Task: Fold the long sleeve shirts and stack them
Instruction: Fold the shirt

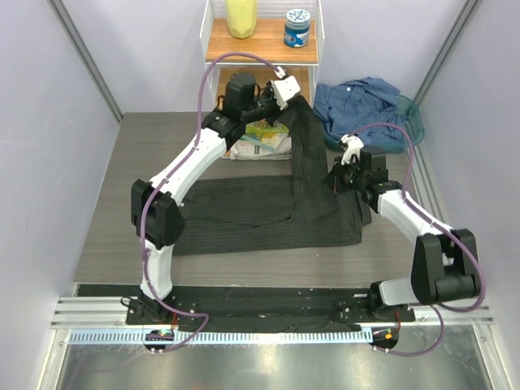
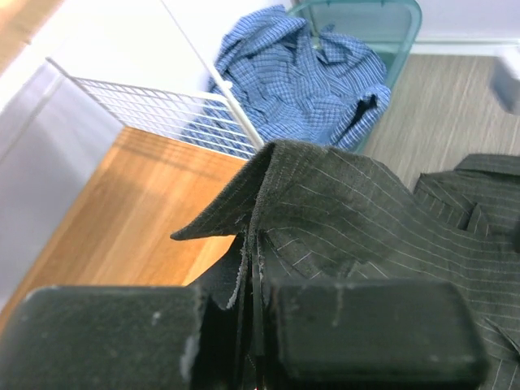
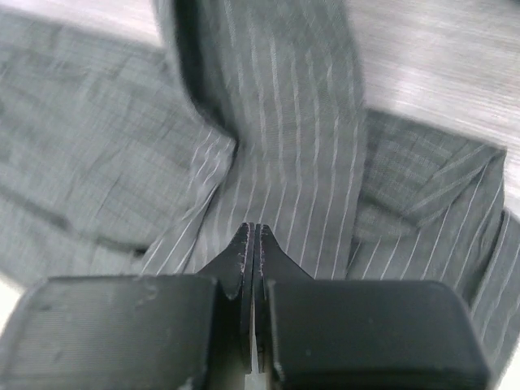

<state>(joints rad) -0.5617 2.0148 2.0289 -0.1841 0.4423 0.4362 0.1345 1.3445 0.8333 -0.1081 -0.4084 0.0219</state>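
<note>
Both arms are working on the dark shirt (image 1: 268,211) spread across the counter (image 1: 122,179).
The left end effector (image 2: 253,296) is pinching the shirt's edge tight and lifting it beside the shelf (image 1: 260,45). The right end effector (image 3: 253,236) is sitting fully closed over the shirt's right side; whether it is catching cloth is unclear. The blue shirt (image 1: 361,101) is lying crumpled in the green basket (image 1: 413,114), spilling over its rim.

One shirt (image 1: 244,215) lay spread on the surface (image 1: 106,236) between the arms, a strip of it rising back to the left gripper (image 1: 291,96) before the shelf (image 1: 260,50). The other shirt (image 1: 361,106) sat heaped back right, in a bin (image 1: 413,122).
</note>
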